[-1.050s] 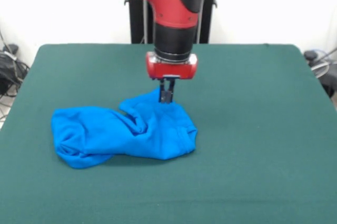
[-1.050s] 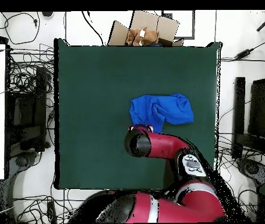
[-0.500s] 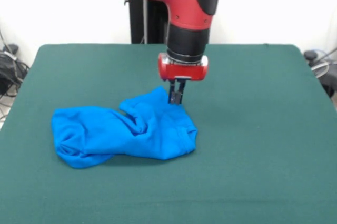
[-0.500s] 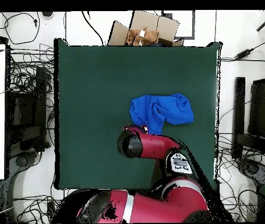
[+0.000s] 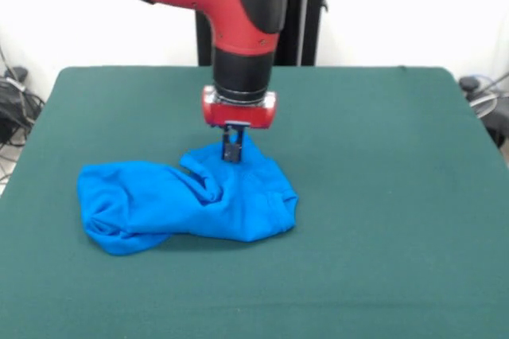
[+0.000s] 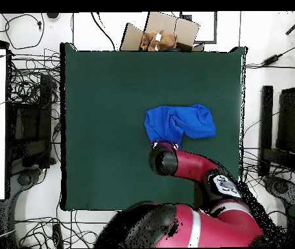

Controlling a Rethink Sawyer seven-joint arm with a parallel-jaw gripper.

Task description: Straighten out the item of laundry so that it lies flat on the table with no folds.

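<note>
The table (image 5: 398,196), a wide green felt top, spreads out on every side of the pincer (image 5: 231,153), which hangs from the red and black arm (image 5: 238,29) over the cloth. The blue T-shirt (image 5: 183,200) lies bunched directly beneath and in front of the pincer, its bulk trailing off to one side in the front view, with deep creases near the middle and a rolled lump at the far end. The pincer's tips reach down to the raised peak at the shirt's rear edge; they are together, not clamped on fabric.

The shirt looks light, limp and easily dragged, likely to slide on felt yet to wrinkle if pushed. A hem or a corner of the bunched end seems the best hold, pulled outward.

Half a second ago the pincer stood further along that rear edge, beside the peak; it has shifted sideways onto it. The shirt's shape is unchanged.
</note>
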